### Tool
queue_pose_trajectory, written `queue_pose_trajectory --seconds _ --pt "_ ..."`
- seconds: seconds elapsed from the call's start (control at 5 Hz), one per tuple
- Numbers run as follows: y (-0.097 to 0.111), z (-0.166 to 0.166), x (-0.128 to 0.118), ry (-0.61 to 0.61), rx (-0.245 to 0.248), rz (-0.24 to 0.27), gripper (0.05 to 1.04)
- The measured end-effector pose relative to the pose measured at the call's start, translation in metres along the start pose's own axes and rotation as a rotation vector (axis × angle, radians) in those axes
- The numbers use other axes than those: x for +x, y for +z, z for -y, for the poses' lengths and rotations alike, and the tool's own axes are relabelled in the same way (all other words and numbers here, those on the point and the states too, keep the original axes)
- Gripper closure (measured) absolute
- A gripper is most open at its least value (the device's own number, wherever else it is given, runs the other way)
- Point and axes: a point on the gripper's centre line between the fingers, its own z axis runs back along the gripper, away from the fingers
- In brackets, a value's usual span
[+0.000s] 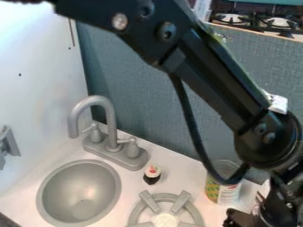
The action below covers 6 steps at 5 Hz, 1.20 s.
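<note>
My gripper (244, 218) hangs at the bottom right corner, below the arm that crosses from the upper left. Close to its left and slightly behind stands a grey-topped can (222, 182) with a yellow, green and white label, partly covered by the arm's cable. A small toy sushi roll with a white and red top and black wrap stands upright between the faucet and the burner, well to the left of the gripper. My gripper is open and holds nothing.
A grey sink bowl (80, 193) lies at the left, with a grey faucet (112, 142) behind it. A grey toy burner (165, 216) is at the bottom centre. A blue-grey back wall (139, 97) and a white side wall (38, 80) border the counter. A real stove (260, 20) stands beyond.
</note>
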Motion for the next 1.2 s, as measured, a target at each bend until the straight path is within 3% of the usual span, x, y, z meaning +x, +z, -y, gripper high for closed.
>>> queue_pose_trajectory --seconds 0.6,0.8,1.2 --pt "0.002 0.009 0.023 -0.022 -0.018 0.030 0.083" --pt "-0.009 0.002 0.030 0.017 -0.015 0.005 0.083" --pt "-0.037 0.002 0.039 0.009 -0.056 -0.044 0.083"
